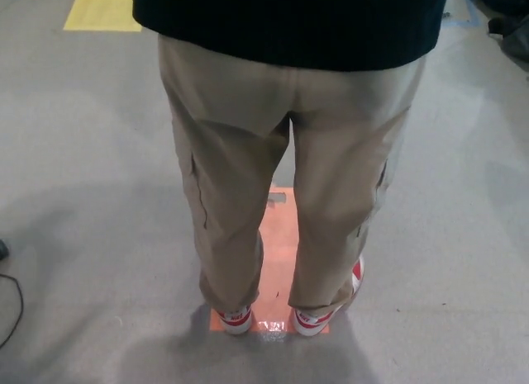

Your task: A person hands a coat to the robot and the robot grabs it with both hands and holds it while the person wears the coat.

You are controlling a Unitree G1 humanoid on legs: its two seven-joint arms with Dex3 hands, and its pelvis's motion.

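A person point(285, 169) stands with the back to the camera, filling the middle of the head view. Taking the orange floor mark point(279, 239) as the landmark: it is a flat, smooth, upright rectangle of tape or paint on the floor, and the person's two shoes point(312, 320), white with red trim, rest on its near edge, one at each near corner. Two legs rise from there in loose khaki trousers point(248, 153) of matt woven cloth, creased at the knees and seat, with a cargo pocket point(384, 182) on the outer thigh to the right of the mark. Above the trousers, at the top of the picture, hangs the straight hem of one dark, soft, almost black coat point(289, 25), worn across the person's back and well above the mark. The floor point(91, 177) is grey, smooth and faintly speckled. Far up and left of the orange mark lies one yellow rectangle point(101, 8), partly cut by the frame. Far left of the mark, at the picture's edge, a thin black cable point(16, 305) curves over the floor. Neither robot hand is in view, so their state cannot be told.
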